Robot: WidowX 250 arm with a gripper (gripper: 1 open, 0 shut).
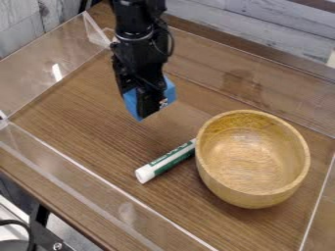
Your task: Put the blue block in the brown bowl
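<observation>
- Clamped on the blue block with the end effector, closed rather than apart.
- Holding the block well apart from the brown bowl, beyond its far left side as seen by the camera, outside the rim.
- Covering part of the block with the dark fingers, so leaving only some of its blue faces in sight, mostly on the side away from the bowl.
- Cannot tell from this view whether touching the counter with the block's underside or hanging just above it.
- Reaching in with the black arm from the far side, well beyond the bowl's left edge.
- Resting on the counter with the bowl, upright, with its round opening facing up and its light wooden inside in plain sight.
- Lying just beside the bowl's left side, a green and white marker pen, slanted, with one end near the rim and the white end pointing away toward the near left.
- Showing in the near left corner, well apart from the bowl, some black cable, partly cut off by the picture's edge.
</observation>
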